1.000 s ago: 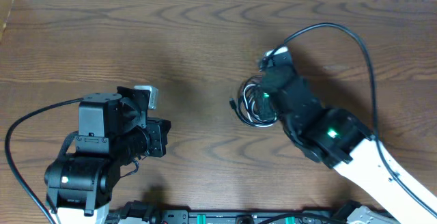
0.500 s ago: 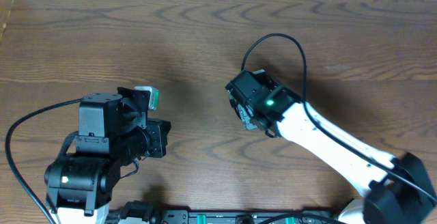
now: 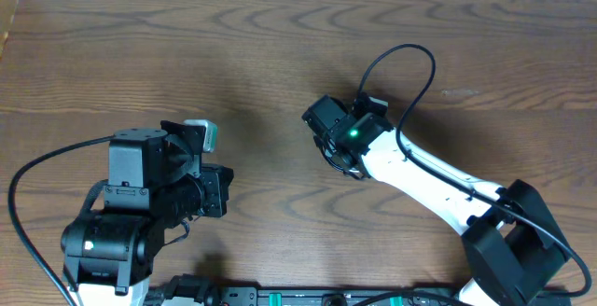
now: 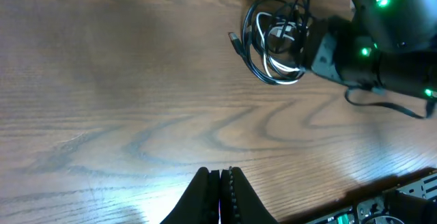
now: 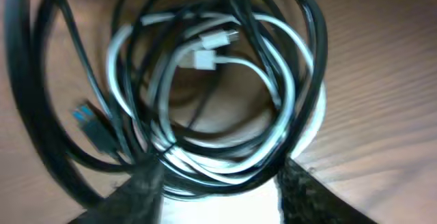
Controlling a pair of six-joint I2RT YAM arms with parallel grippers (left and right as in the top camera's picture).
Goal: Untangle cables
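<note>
The cables (image 4: 276,41) sit in one tangled coil (image 5: 212,94) on the table (image 3: 187,45), right of centre, directly under my right gripper (image 3: 328,127). Close up, several black loops are wound round each other w/ the white cord (image 5: 205,60) threaded inside them, its two small white plugs near the middle. A blue-tipped plug (image 5: 87,117) lies at the coil's left side. My right jaws are spread wide, w/ the fingers (image 5: 140,183) either side of the coil's near edge and not pinching. Can't tell if the tips touch the cords, as the view's blurred. From the left wrist cam, one black plug end (image 4: 234,41) pokes out of the coil's left side, flat on the wood. My left gripper (image 4: 220,195) is pressed closed, fingers together, over bare wood well apart from the coil. Room: broad open wood lies left of the coil & beyond it up to the far edge, which runs along the top of the overhead view w/ a pale strip behind it. A thick arm cable (image 3: 415,68) arcs up just right of the coil. A black rail (image 3: 280,299) w/ green connectors lines the near edge. The surface is dark brown wood w/ strong grain and some glare near my left fingers.
</note>
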